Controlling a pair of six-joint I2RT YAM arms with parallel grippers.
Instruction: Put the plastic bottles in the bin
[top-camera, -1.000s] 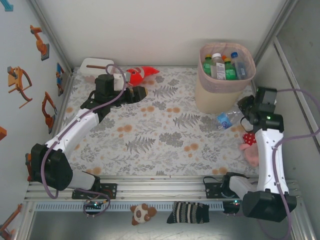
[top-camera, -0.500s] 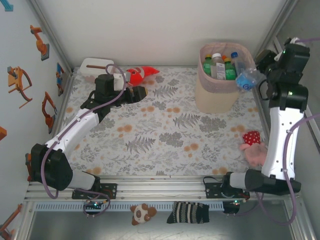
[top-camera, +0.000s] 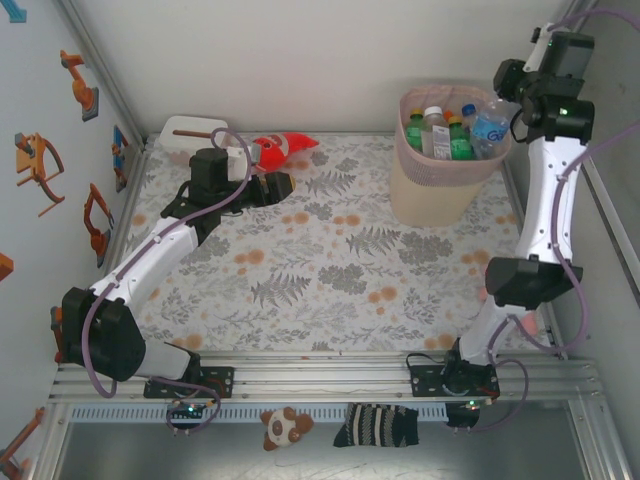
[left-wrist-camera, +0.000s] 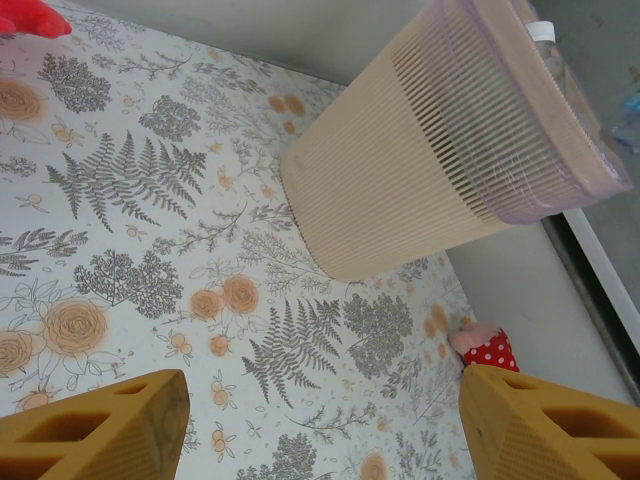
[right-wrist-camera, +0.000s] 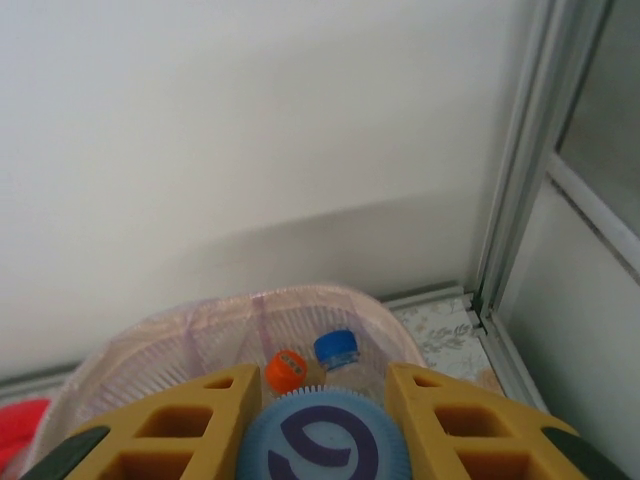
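Right jaws are clamped on a clear plastic bottle (top-camera: 489, 124) with a blue label, held high at the bin's (top-camera: 432, 196) right rim; whether it touches the pink liner cannot be told. From the right wrist, the bottle's round blue end (right-wrist-camera: 312, 447) with a purple mark sits between the two yellow fingers (right-wrist-camera: 195, 415), above the mouth of the bin (right-wrist-camera: 250, 308).

Inside the bin stand other bottles: two green ones with yellow caps, a clear one with a white cap (top-camera: 435, 131), one with an orange cap (top-camera: 458, 137) and one with a blue cap (top-camera: 468, 112). The orange cap (right-wrist-camera: 286, 370) and blue cap (right-wrist-camera: 337, 347) show just beyond the held bottle.

Left jaws are apart and hold nothing, their fingers (left-wrist-camera: 100, 435) well above the flowered bench (top-camera: 330, 270). That arm (top-camera: 160, 250) reaches to the far left corner, near a red fish toy (top-camera: 281, 147) and a white tissue box (top-camera: 188, 130), well apart from the bin (left-wrist-camera: 440, 150). A pink plush with a red dotted cap (left-wrist-camera: 486, 347) lies on the bench near the bin's base.
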